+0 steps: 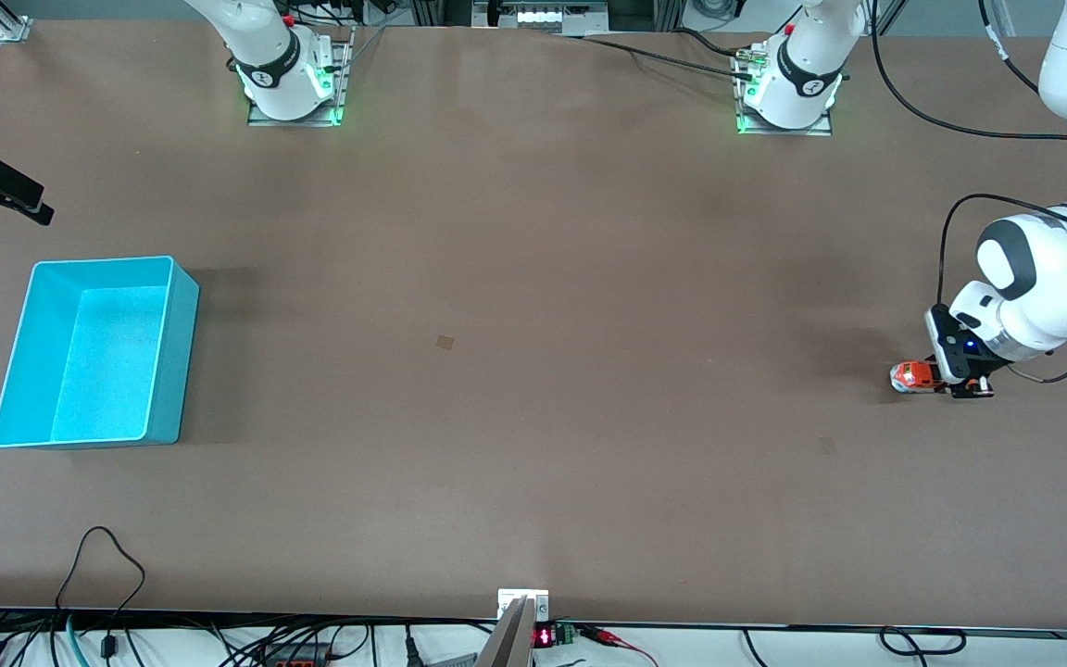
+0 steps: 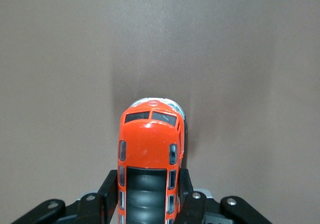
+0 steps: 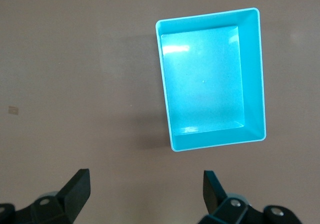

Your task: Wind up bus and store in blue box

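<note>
Left wrist view: left end effector (image 2: 146, 196) is clamped on the bus (image 2: 149, 156), one finger (image 2: 106, 194) on each long side, toward the rear of the body. The nose pokes out past the fingertips. Roof is glossy orange plastic with a dark ribbed panel and small side windows.

Front view: bus (image 1: 913, 377) sits low at the counter (image 1: 533, 371), at the left arm's end, with the left end effector (image 1: 952, 380) on it. Can't tell whether the wheels touch. Box (image 1: 94, 352) is well apart, at the right arm's end, open and with nothing in it.

Right wrist view: right end effector (image 3: 147, 191) hangs over bare counter beside the box (image 3: 212, 79), jaws spread wide, nothing held. That arm waits.

Handling, my read:
- Bus looks light, rigid and hard-shelled, so no squash risk at this grip.
- Glossy paint plus curved roof is probably slippery. The flat lower sides are the right place to pinch, as now.
- A rear-biased grip may let the nose pitch down. A mid-body pinch would be steadier for the carry.
- Wind-up presumably means dragging it back with the wheels on the counter. That needs downforce without rolling the body in the grip.
- Box walls look thin, likely light enough to shift if bumped.

Writing: no brand or label readable on bus or box. A small black band on the left arm carries text, too small to read.
</note>
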{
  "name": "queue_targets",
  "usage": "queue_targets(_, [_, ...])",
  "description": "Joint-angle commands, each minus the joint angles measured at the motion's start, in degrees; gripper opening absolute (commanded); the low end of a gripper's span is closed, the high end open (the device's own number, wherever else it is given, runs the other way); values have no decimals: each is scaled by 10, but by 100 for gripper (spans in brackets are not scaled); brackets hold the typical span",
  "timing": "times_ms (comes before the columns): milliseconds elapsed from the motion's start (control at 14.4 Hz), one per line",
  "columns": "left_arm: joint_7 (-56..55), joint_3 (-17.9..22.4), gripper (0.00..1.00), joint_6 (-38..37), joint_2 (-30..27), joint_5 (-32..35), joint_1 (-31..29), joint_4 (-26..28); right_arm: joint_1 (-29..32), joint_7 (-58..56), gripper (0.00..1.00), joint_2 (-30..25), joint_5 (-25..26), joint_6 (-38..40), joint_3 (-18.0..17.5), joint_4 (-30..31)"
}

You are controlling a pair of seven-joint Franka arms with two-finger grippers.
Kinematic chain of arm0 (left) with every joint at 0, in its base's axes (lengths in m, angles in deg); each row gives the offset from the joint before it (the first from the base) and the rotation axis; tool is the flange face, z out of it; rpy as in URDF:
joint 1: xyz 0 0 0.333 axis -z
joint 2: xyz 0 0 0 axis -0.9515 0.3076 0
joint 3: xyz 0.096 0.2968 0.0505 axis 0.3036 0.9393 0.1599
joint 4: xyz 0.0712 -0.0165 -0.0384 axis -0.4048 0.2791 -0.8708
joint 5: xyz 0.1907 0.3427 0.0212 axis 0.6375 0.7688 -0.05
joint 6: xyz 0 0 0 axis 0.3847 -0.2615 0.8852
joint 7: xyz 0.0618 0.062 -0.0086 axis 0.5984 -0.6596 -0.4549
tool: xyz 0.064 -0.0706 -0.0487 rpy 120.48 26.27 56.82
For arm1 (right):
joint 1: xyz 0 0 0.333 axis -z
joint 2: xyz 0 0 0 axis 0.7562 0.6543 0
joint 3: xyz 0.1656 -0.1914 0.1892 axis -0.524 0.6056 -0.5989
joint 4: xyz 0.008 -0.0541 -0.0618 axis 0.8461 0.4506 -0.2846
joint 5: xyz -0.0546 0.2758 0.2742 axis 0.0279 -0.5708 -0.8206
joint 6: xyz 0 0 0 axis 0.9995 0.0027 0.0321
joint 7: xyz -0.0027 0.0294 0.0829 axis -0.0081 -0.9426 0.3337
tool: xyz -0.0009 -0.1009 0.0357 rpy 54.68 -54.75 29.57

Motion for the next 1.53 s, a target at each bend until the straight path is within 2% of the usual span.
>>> queue_targets(0, [15, 0, 22, 13, 50, 12, -9, -26, 4, -2, 100, -1, -6, -6, -1, 2])
queue_targets(696, [17, 0, 23, 13, 50, 12, -25, -27, 4, -2, 100, -1, -6, -5, -1, 2])
queue_targets(766, [17, 0, 27, 13, 49, 12, -25, -27, 4, -2, 100, -1, -6, -5, -1, 2])
queue_targets(835, [16, 0, 47, 13, 47, 12, -24, -27, 4, -2, 100, -1, -6, -5, -1, 2])
queue_targets(905, [16, 0, 80, 13, 45, 12, -25, -27, 4, -2, 100, -1, -6, -5, -1, 2])
queue_targets(975, [17, -1, 100, 11, 42, 12, -25, -27, 4, -2, 100, -1, -6, -6, -1, 2])
queue_targets(1462, [9, -10, 100, -39, -6, 12, -20, -28, 4, -2, 100, -1, -6, -6, -2, 2])
